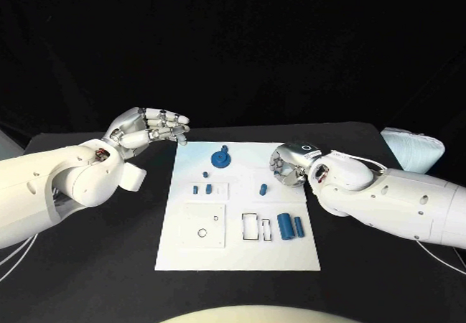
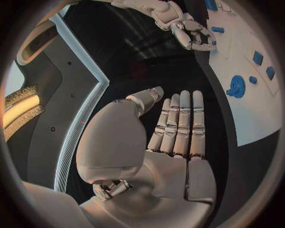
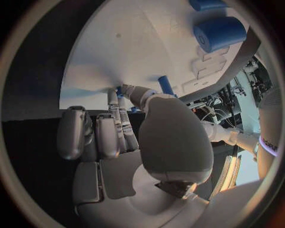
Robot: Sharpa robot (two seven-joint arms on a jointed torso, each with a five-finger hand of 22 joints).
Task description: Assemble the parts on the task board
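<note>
The white task board (image 1: 240, 251) lies mid-table. On it are a blue gear (image 1: 221, 158) at the far edge, three small blue pieces (image 1: 206, 176) below the gear, an upright blue peg (image 1: 263, 188), and two blue cylinders (image 1: 285, 226) lying side by side on the right. My right hand (image 1: 288, 165) hovers over the board's far right corner with its fingers curled in toward the thumb (image 3: 139, 95); it holds a small blue piece. The peg (image 3: 166, 84) stands just past its fingertips. My left hand (image 1: 152, 128) is raised off the board's far left corner, its fingers (image 2: 178, 123) straight and empty.
A pale blue-white object (image 1: 415, 148) sits at the table's far right edge. The board carries a square outline (image 1: 201, 223) and narrow rectangular slots (image 1: 254, 227) near the cylinders. Black table surrounds the board on all sides.
</note>
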